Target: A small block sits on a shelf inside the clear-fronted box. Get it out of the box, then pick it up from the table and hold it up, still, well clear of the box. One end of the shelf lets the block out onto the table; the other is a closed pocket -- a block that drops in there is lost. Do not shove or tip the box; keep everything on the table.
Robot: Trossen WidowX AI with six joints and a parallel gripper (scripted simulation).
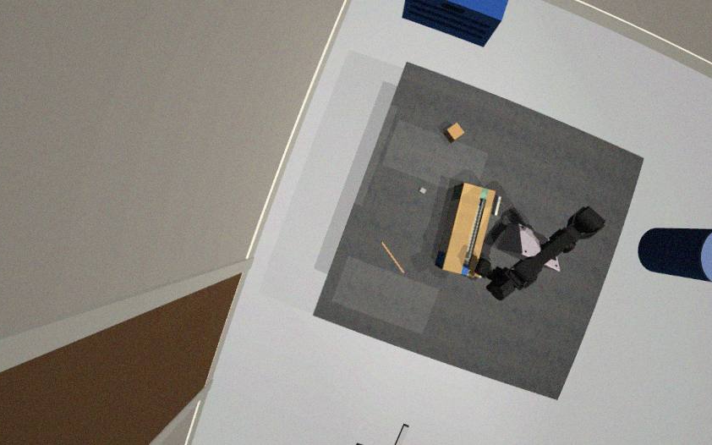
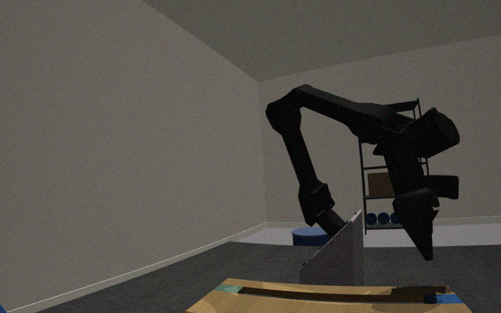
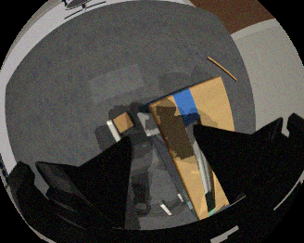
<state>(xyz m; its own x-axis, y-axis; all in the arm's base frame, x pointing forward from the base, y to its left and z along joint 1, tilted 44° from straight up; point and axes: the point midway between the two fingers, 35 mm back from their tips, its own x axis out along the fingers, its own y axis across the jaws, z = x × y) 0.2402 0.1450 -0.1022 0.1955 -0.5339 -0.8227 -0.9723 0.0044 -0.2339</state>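
Brown block (image 3: 123, 121) lies outside wooden box (image 1: 457, 237) (image 2: 303, 306) (image 3: 218, 104), left of centre in wrist view, beside white strip (image 3: 113, 131). My gripper (image 1: 481, 268) (image 2: 428, 256) (image 3: 162, 135): jaws spread partway, pinching nothing.

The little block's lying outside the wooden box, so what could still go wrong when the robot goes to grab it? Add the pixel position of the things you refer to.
The open claw (image 1: 480, 268) (image 2: 428, 257) (image 3: 162, 135) may come down off-centre and miss or nudge the block (image 3: 123, 122). A fingertip might catch the white strip (image 3: 113, 131) right beside it. The box (image 1: 461, 226) (image 2: 303, 307) (image 3: 218, 107) is close too, so it could get bumped.
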